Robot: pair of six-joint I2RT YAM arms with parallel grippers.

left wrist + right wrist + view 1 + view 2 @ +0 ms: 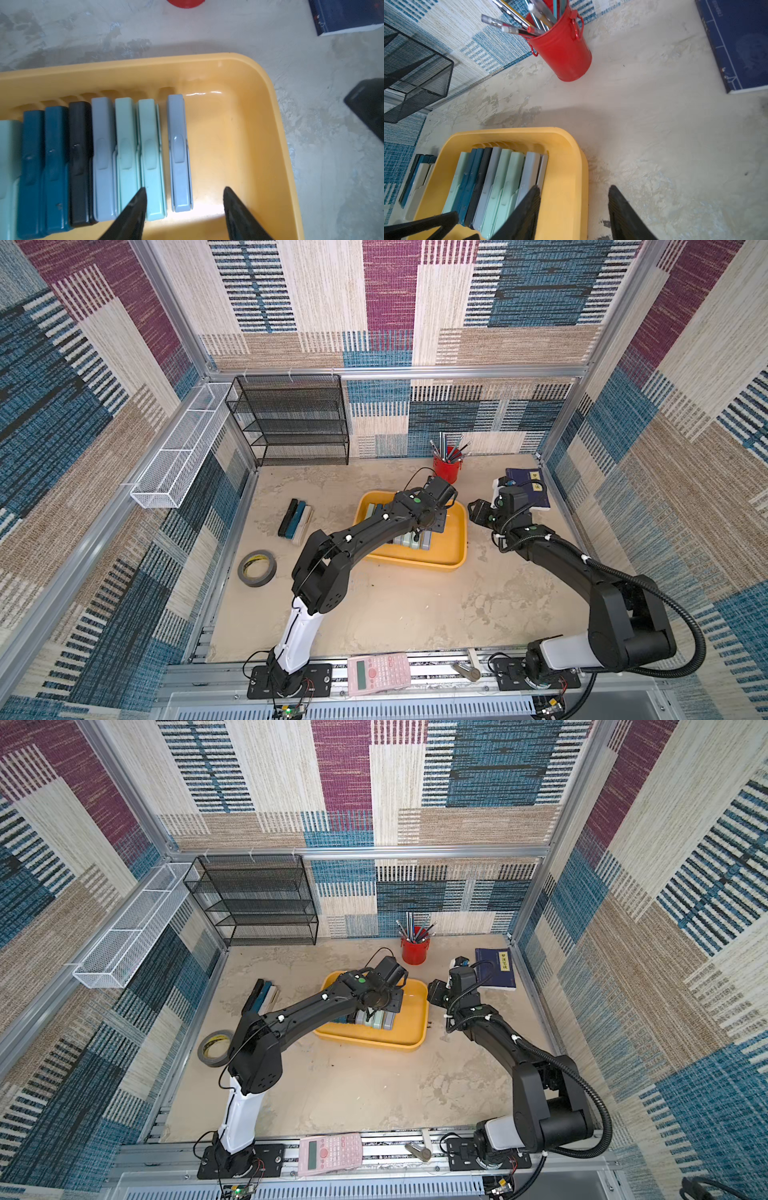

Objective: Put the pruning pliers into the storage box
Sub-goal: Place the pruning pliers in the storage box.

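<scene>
My outstretched left arm (pixel 365 531) hides part of the shallow yellow-orange plastic tray (pixel 415 563). My left gripper (pixel 185 188) gapes, released, above a slim grey pruning plier (pixel 178 153).

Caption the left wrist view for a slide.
Open left end effector over a grey pruning plier, apart from the row in the storage box.
</scene>
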